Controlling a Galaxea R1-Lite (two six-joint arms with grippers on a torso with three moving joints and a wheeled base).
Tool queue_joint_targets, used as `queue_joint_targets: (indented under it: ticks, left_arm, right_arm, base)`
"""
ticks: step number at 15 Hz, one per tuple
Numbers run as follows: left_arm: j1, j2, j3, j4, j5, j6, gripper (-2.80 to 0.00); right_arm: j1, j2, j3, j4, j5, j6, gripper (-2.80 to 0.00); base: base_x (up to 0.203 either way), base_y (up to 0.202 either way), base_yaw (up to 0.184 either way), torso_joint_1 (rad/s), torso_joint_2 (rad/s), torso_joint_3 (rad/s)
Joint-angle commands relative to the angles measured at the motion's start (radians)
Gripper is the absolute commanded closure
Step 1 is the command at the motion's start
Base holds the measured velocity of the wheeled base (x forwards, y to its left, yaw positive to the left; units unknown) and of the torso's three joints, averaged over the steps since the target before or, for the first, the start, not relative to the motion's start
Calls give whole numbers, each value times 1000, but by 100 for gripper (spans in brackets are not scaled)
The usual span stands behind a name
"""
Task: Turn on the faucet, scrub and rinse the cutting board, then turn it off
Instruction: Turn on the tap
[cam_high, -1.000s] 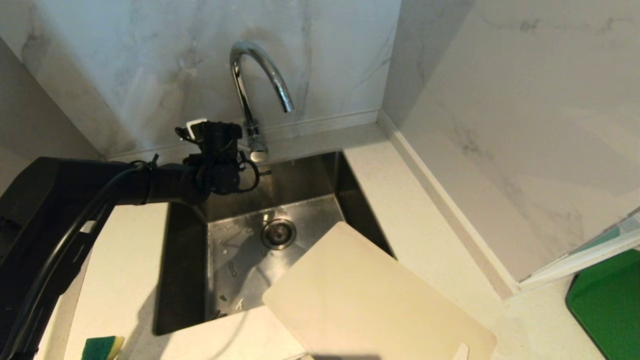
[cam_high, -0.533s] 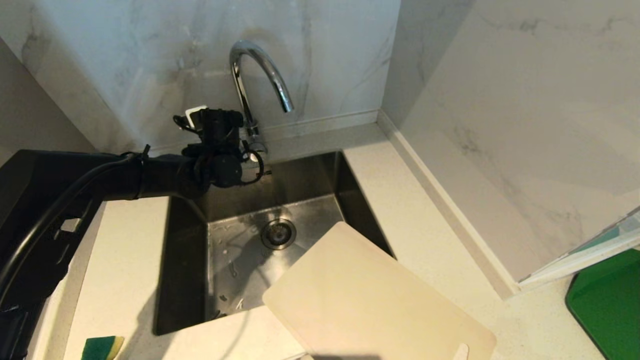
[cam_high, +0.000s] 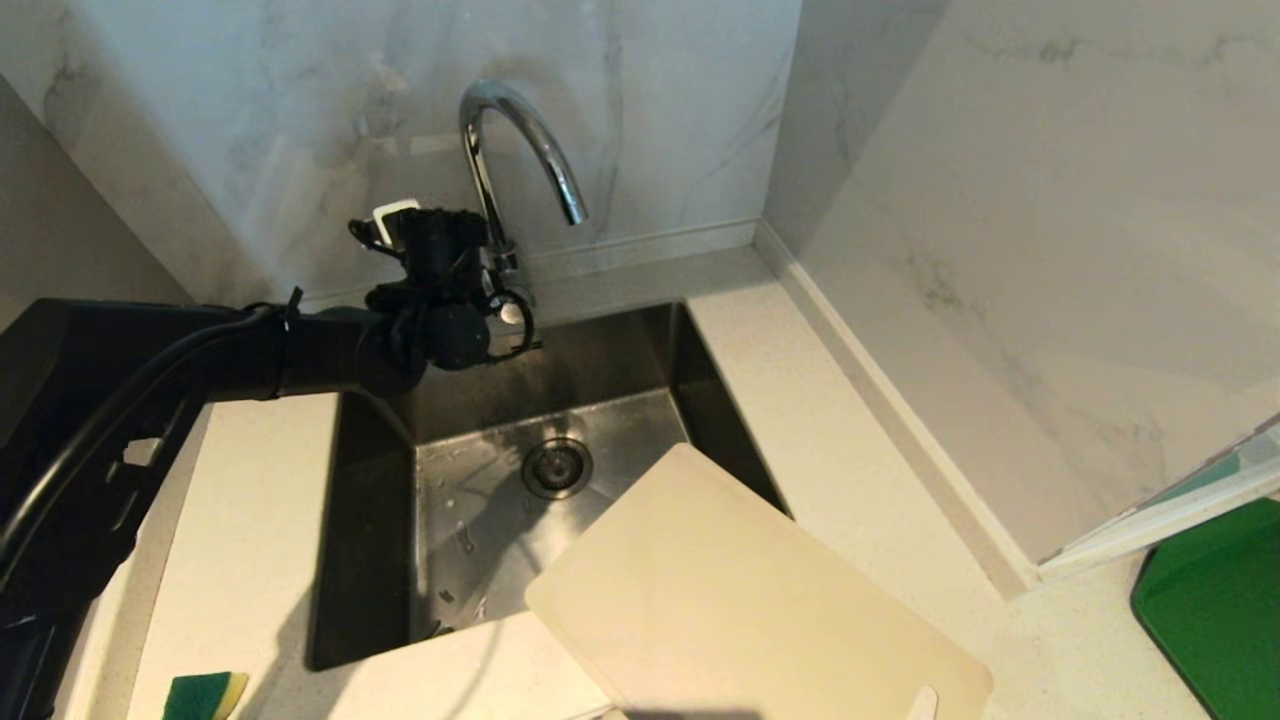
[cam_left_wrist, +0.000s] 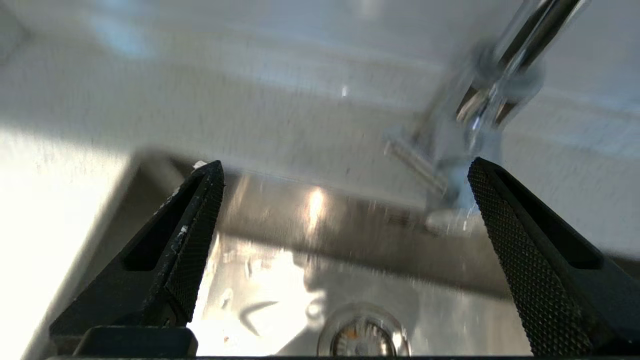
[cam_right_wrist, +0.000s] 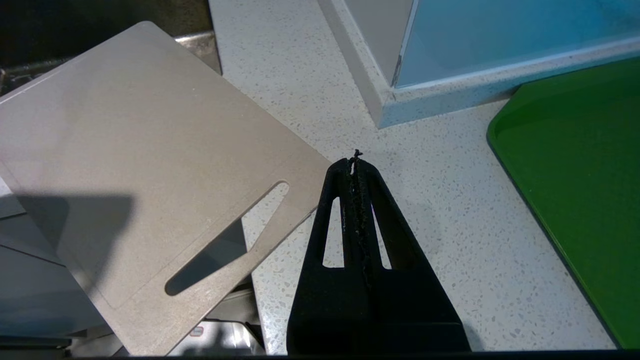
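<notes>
Left gripper (cam_left_wrist: 345, 172) is wide open and holds nothing, with the faucet (cam_high: 510, 150) just ahead beside one finger. It could miss the small lever (cam_left_wrist: 415, 162) or bump the faucet. The cutting board (cam_high: 740, 600) lies well behind it, hanging over the sink (cam_high: 365, 520), and could slip in.

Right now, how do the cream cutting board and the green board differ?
The cream cutting board is pale beige and lies partly over the sink; the green board is dark green and lies wholly on the counter. The cream one shows a slot handle; none shows on the green one. Both are flat with rounded corners.
</notes>
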Motion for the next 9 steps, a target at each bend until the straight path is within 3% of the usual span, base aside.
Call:
queue_joint_targets:
  ticks: [1,3,9]
  left_arm:
    - [0,7,-1,-103,3,96,-280]
    - [7,32,0,-219,-2,190,-280]
    - [44,98,-2,-268,-3,200,-280]
  right_arm:
    - [0,0,2,0,1,0,0]
    - [0,0,2,0,1,0,0]
    - [0,0,2,0,1,0,0]
  base:
    - [0,0,0,0,0,0]
    - [0,0,0,0,0,0]
    - [0,0,0,0,0,0]
